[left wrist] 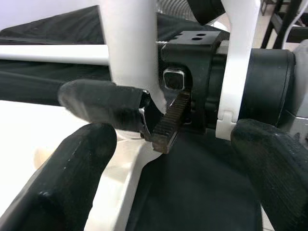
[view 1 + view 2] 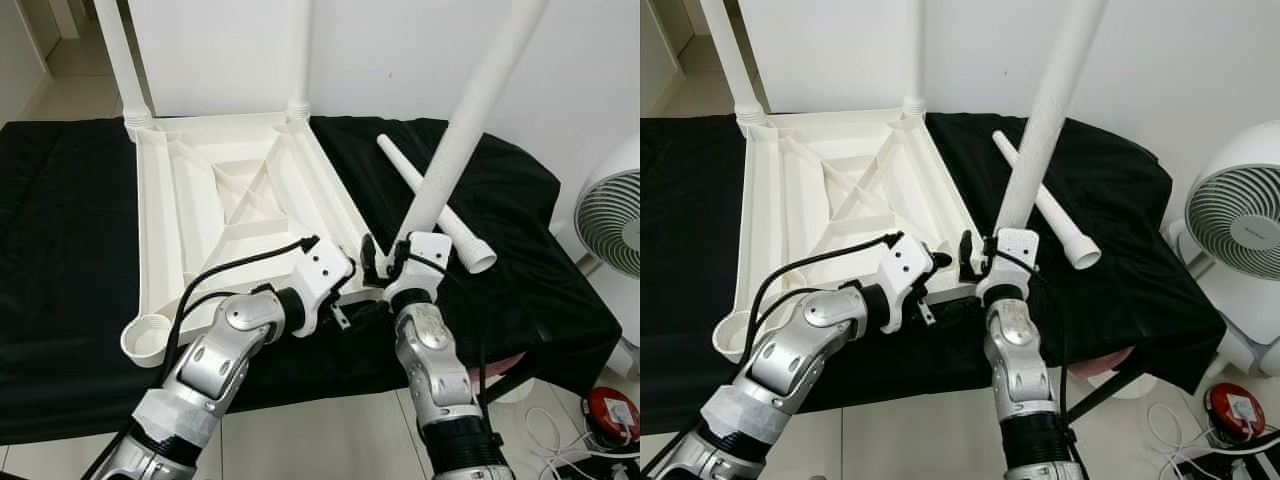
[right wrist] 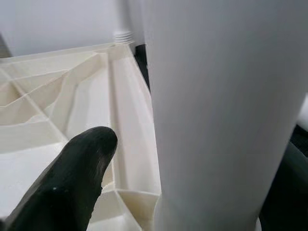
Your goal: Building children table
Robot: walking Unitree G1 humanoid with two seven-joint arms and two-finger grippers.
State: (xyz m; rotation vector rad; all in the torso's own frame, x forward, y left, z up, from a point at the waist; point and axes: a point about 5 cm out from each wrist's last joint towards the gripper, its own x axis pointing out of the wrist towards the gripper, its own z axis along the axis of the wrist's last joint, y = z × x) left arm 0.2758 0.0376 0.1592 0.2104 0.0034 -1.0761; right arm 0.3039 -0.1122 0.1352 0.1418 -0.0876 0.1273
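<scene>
My right gripper [image 2: 385, 262] is open around a white table leg [image 2: 462, 135] at the upturned tabletop's [image 2: 240, 190] near right corner. My left gripper [image 2: 345, 285] sits spread open just beside it.

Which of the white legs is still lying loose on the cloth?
The leg right of the upturned tabletop, lying flat; two stand screwed in at the far corners, and the right gripper is open around one.

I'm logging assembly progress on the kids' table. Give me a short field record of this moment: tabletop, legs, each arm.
tabletop: white tabletop, upside down on the black cloth
legs fitted: two upright legs at the far corners
leg between open jaws: third leg, tilted, lower end at the near right corner
loose leg: fourth leg lying on the cloth
empty socket: near left corner socket
right gripper: jaws open around the third leg
left gripper: beside that corner, jaws open
nearby: fan
</scene>
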